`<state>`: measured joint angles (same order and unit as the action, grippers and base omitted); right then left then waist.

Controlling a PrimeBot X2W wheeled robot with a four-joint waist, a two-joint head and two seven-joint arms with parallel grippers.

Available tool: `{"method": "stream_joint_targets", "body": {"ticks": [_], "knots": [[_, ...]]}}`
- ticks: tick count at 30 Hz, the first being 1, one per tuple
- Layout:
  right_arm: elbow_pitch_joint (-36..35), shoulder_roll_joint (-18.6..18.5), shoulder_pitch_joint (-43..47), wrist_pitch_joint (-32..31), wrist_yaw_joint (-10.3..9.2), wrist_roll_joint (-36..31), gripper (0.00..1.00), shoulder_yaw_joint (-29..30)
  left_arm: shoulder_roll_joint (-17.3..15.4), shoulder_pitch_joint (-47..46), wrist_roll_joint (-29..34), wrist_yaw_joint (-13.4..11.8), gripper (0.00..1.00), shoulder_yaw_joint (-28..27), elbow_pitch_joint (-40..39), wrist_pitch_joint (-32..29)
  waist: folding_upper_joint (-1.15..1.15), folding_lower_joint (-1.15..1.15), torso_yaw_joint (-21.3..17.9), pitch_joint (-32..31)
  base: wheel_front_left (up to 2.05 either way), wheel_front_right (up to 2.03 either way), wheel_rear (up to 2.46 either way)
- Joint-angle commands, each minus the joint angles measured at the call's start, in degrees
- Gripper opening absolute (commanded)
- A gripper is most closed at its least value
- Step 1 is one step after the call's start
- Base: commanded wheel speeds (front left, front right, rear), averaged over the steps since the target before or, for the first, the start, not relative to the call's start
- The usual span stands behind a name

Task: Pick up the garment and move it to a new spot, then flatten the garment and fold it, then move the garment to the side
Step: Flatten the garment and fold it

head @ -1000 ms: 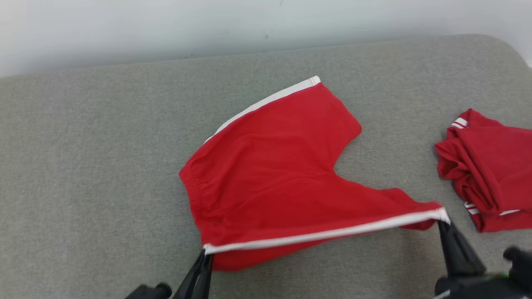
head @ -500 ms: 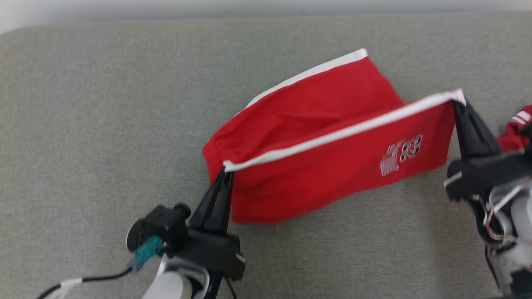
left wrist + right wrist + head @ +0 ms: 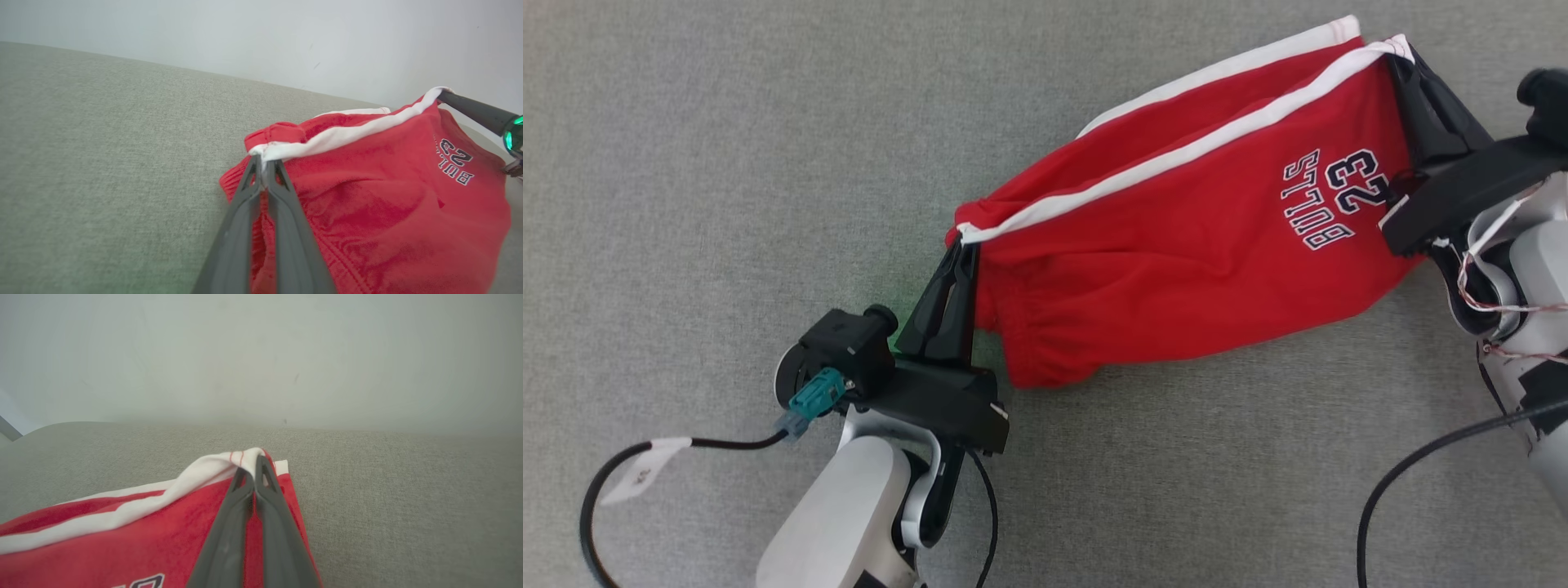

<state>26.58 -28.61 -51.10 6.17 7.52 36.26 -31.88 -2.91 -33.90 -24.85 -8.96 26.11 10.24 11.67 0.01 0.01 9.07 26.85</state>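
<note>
"Where are the shorts point(image 3: 1176, 261)?"

"Over the grey cushion point(image 3: 727, 163), pulled tight between my hands. My left hand point(image 3: 962, 238) is shut tight on the white stripe point(image 3: 1176, 159) at the waist end. My right hand point(image 3: 1398, 51) is shut tight on its other end."

"Which side shows?"

"The side with the number."

Light was bright, soft and even; the red jersey shorts point(image 3: 1176, 269) threw only a faint shadow on the grey woven fabric surface point(image 3: 686, 163). The head view was crisp. The right wrist view looked hazy, its pale wall point(image 3: 261, 355) washed out.
</note>
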Motion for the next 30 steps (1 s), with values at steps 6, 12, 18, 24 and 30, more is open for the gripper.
{"method": "stream_joint_targets", "body": {"ticks": [6, 12, 18, 24, 30], "knots": [[6.7, -0.7, -5.8, 2.9, -0.06, 3.8, 0.0, -5.7, -0.1, -3.6, -2.8, -1.1, 0.0, 1.6, 3.0, 2.0, -0.01, -0.01, 1.8, 2.4, 0.0, 0.0, 0.0], [12.1, -0.7, -9.3, 5.6, -0.06, 6.4, 0.0, -8.9, -0.1, -5.3, -4.0, -1.7, 0.0, 3.1, 4.7, 2.9, -0.01, -0.01, 2.0, 2.6, 0.0, 0.0, 0.0], [15.9, 0.0, -11.6, 7.3, -0.06, 8.9, 0.22, -11.8, -0.1, -6.5, -5.0, -1.3, 0.2, 4.6, 6.4, 3.1, -0.01, -0.01, 2.1, 2.8, 0.0, 0.0, 0.0], [17.9, 0.8, -10.4, 8.6, -0.06, 11.3, 1.0, -12.2, -0.2, -5.8, -4.5, -1.8, 1.0, 4.8, 6.7, 3.4, -0.01, -0.01, 1.5, 1.4, 0.0, 0.0, 0.0], [15.7, 0.6, -6.4, 9.1, -0.06, 11.4, 1.0, -9.3, -1.6, -2.2, -2.3, -3.5, 1.0, 2.8, 2.2, 3.5, -0.01, -0.01, 0.1, -1.1, 0.0, 0.0, 0.0]]}}
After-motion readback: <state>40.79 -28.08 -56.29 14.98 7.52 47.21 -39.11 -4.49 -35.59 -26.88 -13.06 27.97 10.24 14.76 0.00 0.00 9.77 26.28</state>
